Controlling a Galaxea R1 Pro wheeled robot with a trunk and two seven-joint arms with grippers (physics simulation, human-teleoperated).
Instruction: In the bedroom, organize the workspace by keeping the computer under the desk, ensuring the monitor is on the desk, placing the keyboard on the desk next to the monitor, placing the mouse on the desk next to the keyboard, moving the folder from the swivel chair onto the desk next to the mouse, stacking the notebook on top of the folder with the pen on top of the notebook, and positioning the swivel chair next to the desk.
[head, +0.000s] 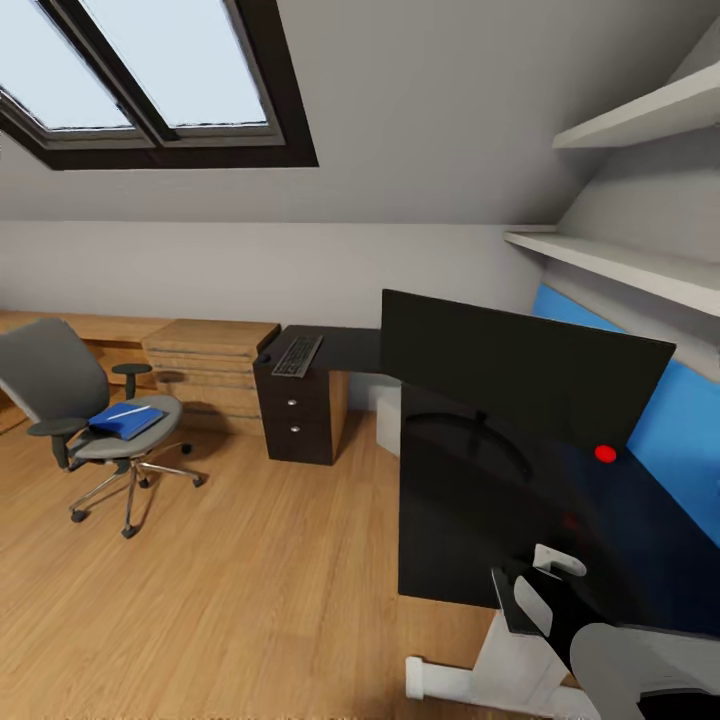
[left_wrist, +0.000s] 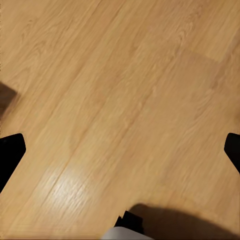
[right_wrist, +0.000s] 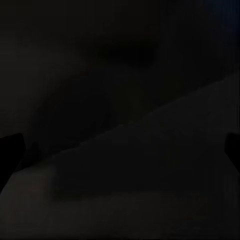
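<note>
Monitor (head: 520, 375): standing on the glossy black counter (head: 470, 540), screen dark, little red light at its lower corner near the blue back panel (head: 680, 420).
Keyboard (head: 297, 356): lying on the far wing of the counter, above the dark drawer unit (head: 295, 420), well apart from the monitor.
Swivel chair (head: 85, 410): out on the wood floor (head: 250, 580) on the left side of the room, well away from the counter.
Folder (head: 127, 421): blue, flat on the chair seat, with a thin white stick on top, probably the pen (head: 125, 412), too small to be sure.
Computer (head: 389, 420): a pale boxy bit peeks out under the counter behind the monitor.
Right gripper (head: 545, 590): over the near edge of the counter; the wrist cam is almost pitch black, jaws look apart, dark tips at each edge.
Left gripper (left_wrist: 120, 150): pointing down at bare floor, jaws wide apart, nothing between them.
Background: low light-wood cabinets (head: 210, 365) along the back wall, skylight (head: 150, 70) above, white shelves (head: 620, 260) on the right.
</note>
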